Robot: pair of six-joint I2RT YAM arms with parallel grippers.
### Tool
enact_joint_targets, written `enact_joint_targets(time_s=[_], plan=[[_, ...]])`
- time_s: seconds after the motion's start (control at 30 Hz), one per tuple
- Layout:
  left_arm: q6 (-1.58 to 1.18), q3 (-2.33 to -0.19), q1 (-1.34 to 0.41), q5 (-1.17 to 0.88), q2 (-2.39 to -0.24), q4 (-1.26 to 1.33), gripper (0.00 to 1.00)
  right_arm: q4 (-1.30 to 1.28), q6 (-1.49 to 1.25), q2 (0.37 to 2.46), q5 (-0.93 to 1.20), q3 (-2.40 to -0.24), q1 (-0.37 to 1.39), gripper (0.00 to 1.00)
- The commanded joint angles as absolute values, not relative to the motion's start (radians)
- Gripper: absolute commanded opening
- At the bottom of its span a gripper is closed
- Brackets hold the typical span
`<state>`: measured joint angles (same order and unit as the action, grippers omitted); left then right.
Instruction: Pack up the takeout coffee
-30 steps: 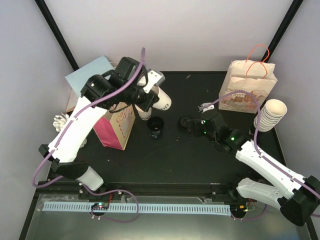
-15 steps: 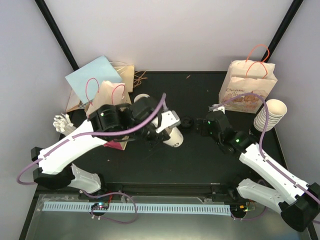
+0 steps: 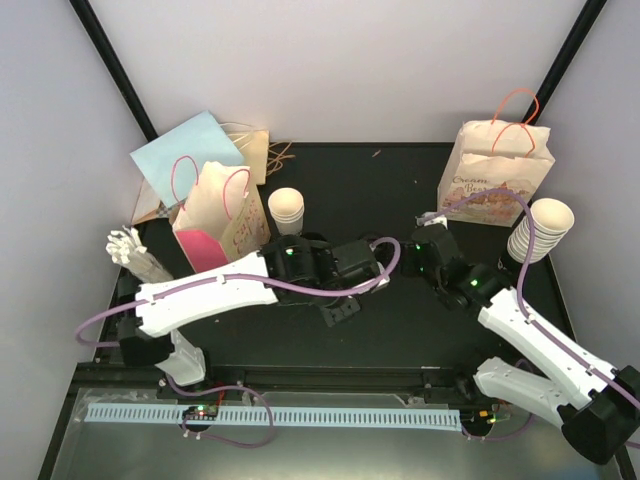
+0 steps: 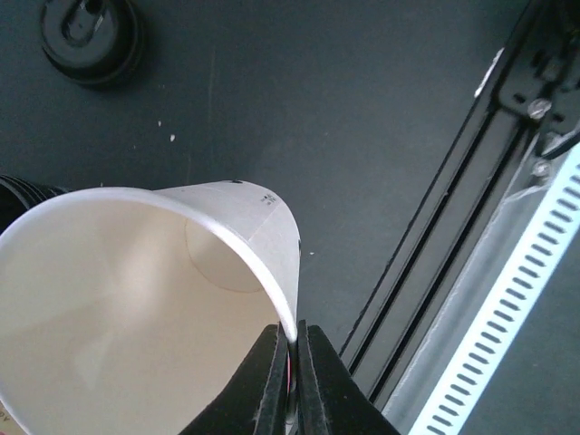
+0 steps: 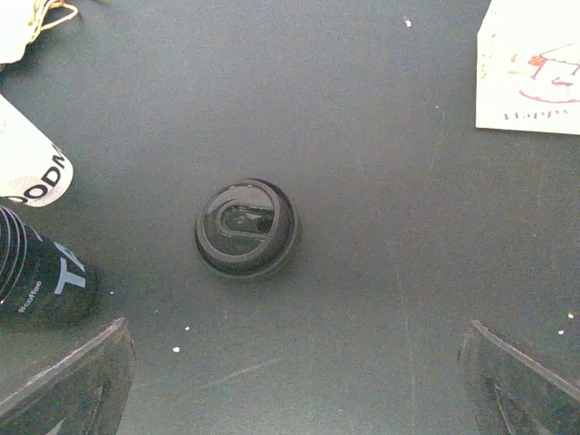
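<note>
Lid [image 5: 246, 226] lies flat on the dark surface [image 5: 390, 127], with the right fingers [image 5: 63, 385] wide apart near it. Also near the lid, the left fingers [image 4: 268, 385] are clamped on the rim of a cup [image 4: 136, 299].

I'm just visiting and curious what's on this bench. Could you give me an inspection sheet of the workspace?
Surface: black table, lightly speckled.
Job's things: paper cup, black lid, pink bag, printed bag, cup stack, second cup.
Clutter: blue sheet.
Grippers: left gripper pinches the paper cup's rim; right gripper open near the black lid.
Cables: purple cable along each arm.
Surroundings: white walls, black poles.
</note>
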<state>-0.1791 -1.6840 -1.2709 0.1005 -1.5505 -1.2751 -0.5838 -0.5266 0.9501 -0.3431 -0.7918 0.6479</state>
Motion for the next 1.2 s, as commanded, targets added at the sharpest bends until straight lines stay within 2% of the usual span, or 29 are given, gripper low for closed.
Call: enact_joint_targets(time_s=[0.0, 0.87, 0.93, 1.17], plan=[[-0.199, -1.676, -1.286, 0.182, -1.614, -1.273, 0.06, -0.577, -0.537, 0.953, -0.325, -0.781, 0.641, 1.0], [-0.199, -1.503, -1.293, 0.168, -1.72, -1.156, 0.07, -0.583, -0.537, 0.976, -0.343, -0.762, 0.637, 1.0], [-0.2, -1.5, -1.294, 0.168, -1.723, -1.154, 0.11, -0.583, -0.535, 0.979, -0.342, -0.762, 0.638, 1.0], [-0.209, -1.502, -1.295, 0.166, -1.704, -1.149, 0.4, -0.581, -0.531, 0.984, -0.339, -0.765, 0.637, 1.0]])
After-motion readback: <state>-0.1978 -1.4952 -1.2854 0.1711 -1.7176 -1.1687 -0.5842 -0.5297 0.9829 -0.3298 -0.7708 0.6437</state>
